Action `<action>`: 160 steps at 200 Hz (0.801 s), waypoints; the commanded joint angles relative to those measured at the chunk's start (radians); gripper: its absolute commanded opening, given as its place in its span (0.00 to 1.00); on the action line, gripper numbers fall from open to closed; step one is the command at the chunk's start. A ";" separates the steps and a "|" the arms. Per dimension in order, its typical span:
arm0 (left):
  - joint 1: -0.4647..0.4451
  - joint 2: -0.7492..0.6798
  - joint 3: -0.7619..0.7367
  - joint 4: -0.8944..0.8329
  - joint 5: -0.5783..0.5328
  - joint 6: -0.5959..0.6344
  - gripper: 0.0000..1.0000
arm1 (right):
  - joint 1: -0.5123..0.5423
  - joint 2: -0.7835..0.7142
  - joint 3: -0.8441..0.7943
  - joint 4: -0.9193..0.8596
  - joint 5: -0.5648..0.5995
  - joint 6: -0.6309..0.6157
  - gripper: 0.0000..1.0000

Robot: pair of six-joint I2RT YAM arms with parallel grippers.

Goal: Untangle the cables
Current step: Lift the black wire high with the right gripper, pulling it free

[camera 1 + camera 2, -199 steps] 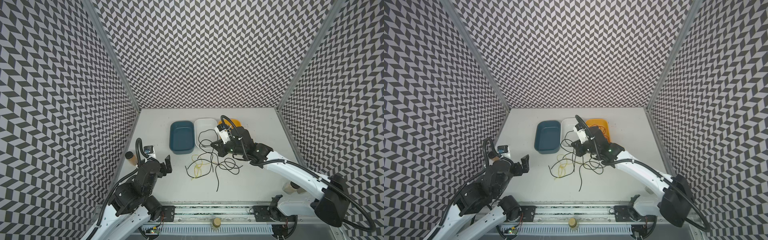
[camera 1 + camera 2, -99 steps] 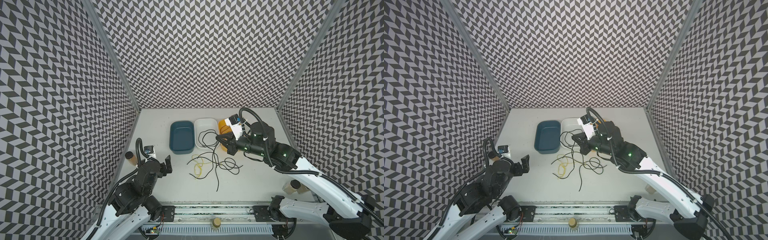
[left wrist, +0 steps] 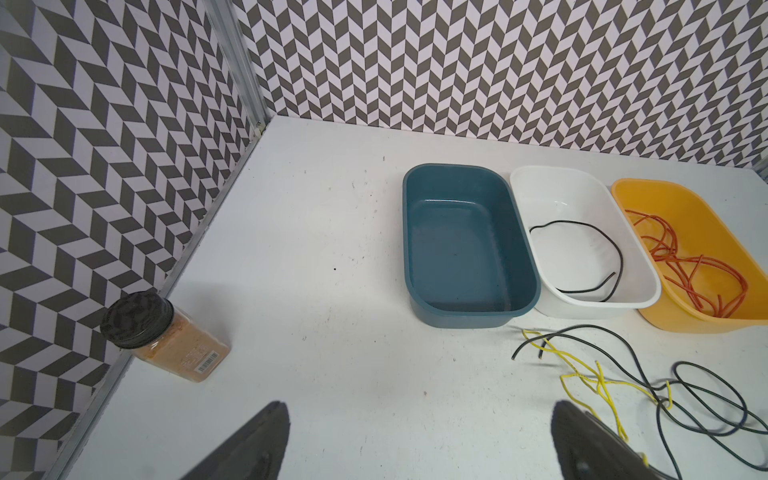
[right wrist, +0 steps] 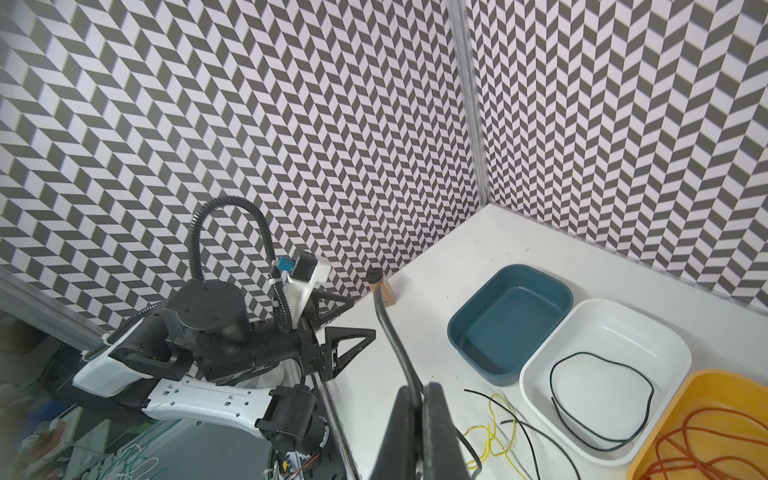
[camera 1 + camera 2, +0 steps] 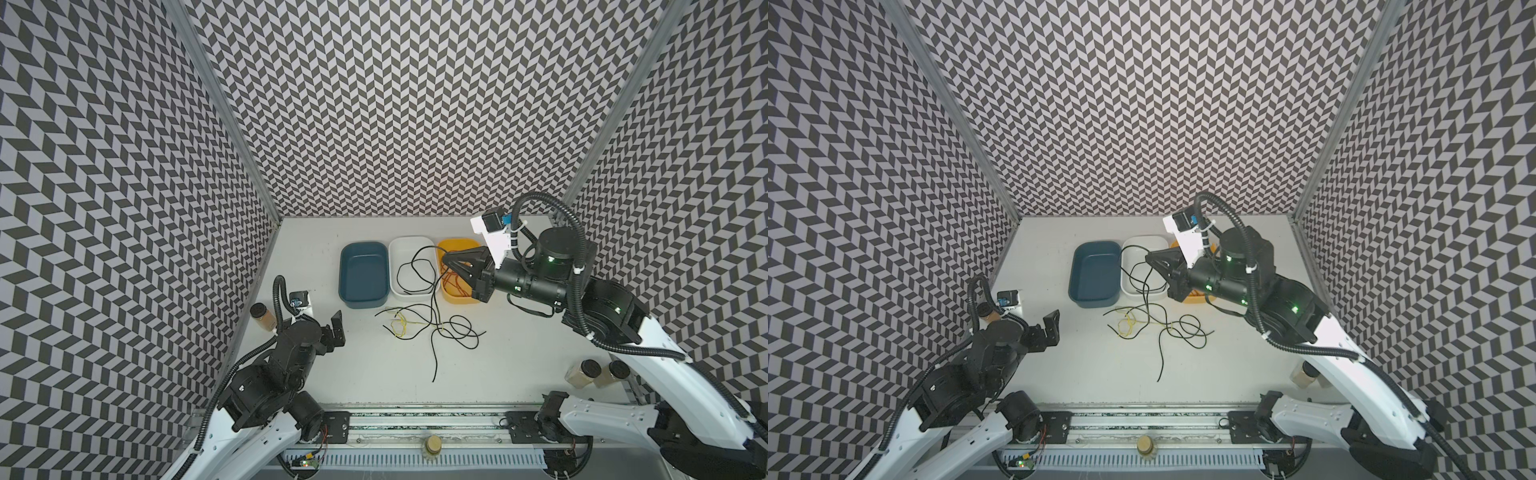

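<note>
Two jaws of the right gripper [image 4: 417,395] are pressed together on one black cable [image 4: 388,328], raised high above the table. A long stretch of the cable arcs out past the tips; the rest hangs toward the tangle [image 5: 434,328]. We judge that the lift is meant to draw this strand clear of the yellow cable [image 3: 598,374].

The left gripper [image 3: 419,409] stands fully open and empty, well off to the blue-tray side, apparently parked clear.

Count:
- Trays: three. The blue tray [image 5: 361,245] is empty. The white tray holds a second black cable [image 3: 565,222]. The orange tray holds the orange-red cables [image 3: 681,266], too coiled to count.
- Tangle: it lies on the table, just robot-side of the white tray. Its strand number is unclear.
</note>
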 commanded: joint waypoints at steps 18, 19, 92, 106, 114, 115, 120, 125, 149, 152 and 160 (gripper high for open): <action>-0.001 0.011 0.002 0.008 -0.004 -0.017 1.00 | 0.007 0.022 0.101 -0.010 0.004 -0.048 0.00; -0.001 0.011 0.002 0.008 -0.004 -0.017 1.00 | 0.007 0.022 0.103 -0.011 0.004 -0.048 0.00; -0.001 0.011 0.002 0.007 -0.002 -0.017 1.00 | 0.005 0.100 0.236 -0.028 0.066 -0.112 0.00; -0.001 0.011 0.001 0.006 -0.002 -0.017 1.00 | 0.004 0.120 0.260 -0.031 0.067 -0.119 0.00; 0.000 0.011 0.001 0.007 -0.002 -0.017 1.00 | 0.004 0.131 0.270 -0.033 0.067 -0.121 0.00; 0.000 0.011 0.001 0.006 -0.001 -0.017 1.00 | 0.003 0.132 0.271 -0.033 0.067 -0.121 0.00; -0.001 0.011 0.001 0.006 -0.001 -0.017 1.00 | 0.003 0.140 0.277 -0.034 0.067 -0.123 0.00; -0.001 0.011 0.001 0.006 -0.001 -0.017 1.00 | 0.003 0.146 0.284 -0.037 0.067 -0.124 0.00; -0.001 0.009 0.002 0.006 0.001 -0.017 1.00 | -0.005 0.173 0.310 -0.035 0.077 -0.134 0.00; -0.001 0.009 0.002 0.006 0.001 -0.017 1.00 | -0.007 0.177 0.314 -0.035 0.077 -0.136 0.00; 0.000 0.008 0.002 0.006 0.002 -0.017 1.00 | -0.014 0.188 0.325 -0.037 0.079 -0.142 0.00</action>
